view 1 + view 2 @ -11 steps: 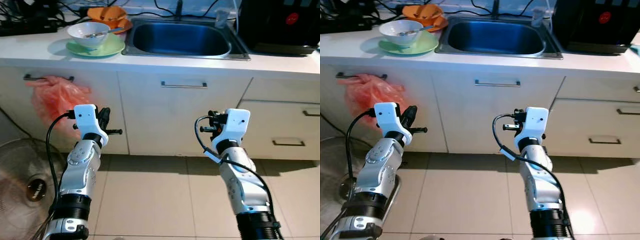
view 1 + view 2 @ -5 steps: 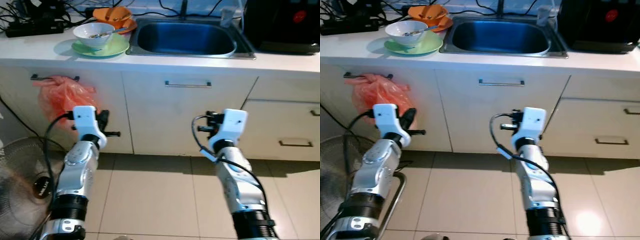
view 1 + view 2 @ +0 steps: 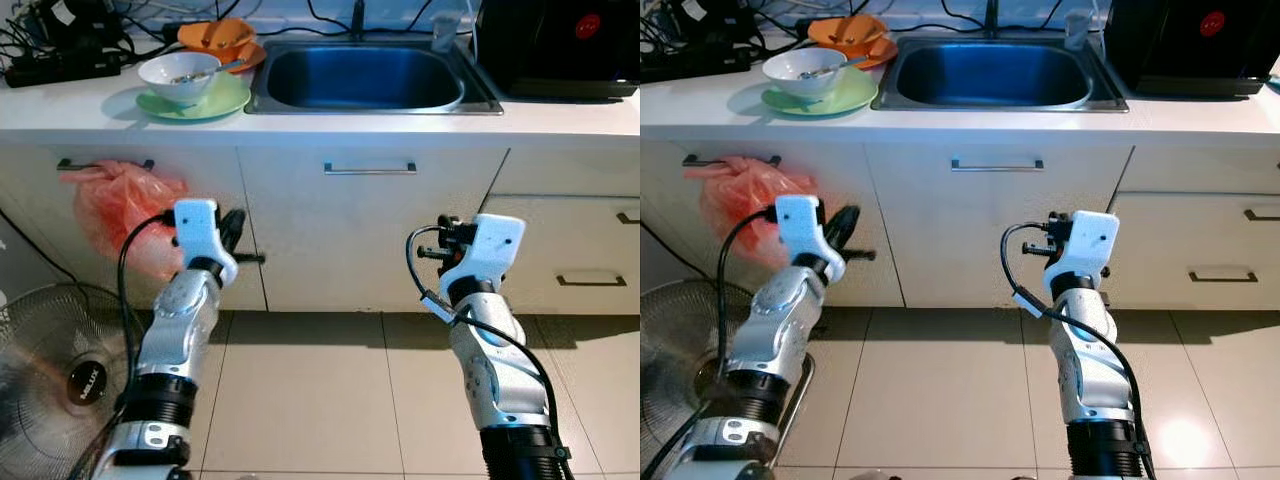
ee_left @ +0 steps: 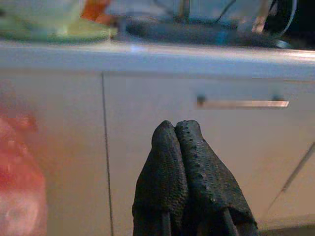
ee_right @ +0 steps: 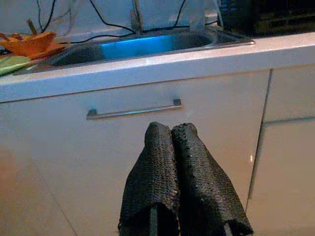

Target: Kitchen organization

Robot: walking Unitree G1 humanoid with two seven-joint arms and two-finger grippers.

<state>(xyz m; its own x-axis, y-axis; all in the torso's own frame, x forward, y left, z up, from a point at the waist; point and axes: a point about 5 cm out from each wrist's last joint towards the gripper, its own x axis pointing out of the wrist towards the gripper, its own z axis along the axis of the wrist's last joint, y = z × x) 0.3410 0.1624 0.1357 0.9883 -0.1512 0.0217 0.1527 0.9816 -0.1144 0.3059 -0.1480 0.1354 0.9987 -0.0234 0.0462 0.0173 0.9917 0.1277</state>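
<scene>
Both arms are sitting slightly higher and closer to the cabinets than a second ago, while the camera is shifting too. Left gripper (image 4: pixel 176 129) and right gripper (image 5: pixel 170 132) are pointing at the cabinet front (image 3: pixel 370 230), fingers pressed together, grasping nothing. No writing is readable. White bowl (image 3: pixel 179 75) is resting on a green plate (image 3: pixel 222 99) beside the sink (image 3: pixel 360 78); tiled floor (image 3: pixel 320 400) is lying open below

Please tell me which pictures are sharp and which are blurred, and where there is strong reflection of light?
Left eye view: sharp; the sink basin shines blue. Right eye view: sharp, with a bright glare spot on the floor tiles. Left wrist view: soft; the green plate and red plastic bag are smeared. Right wrist view: clearer; the cabinet handle is crisp and the sink glows blue.
</scene>
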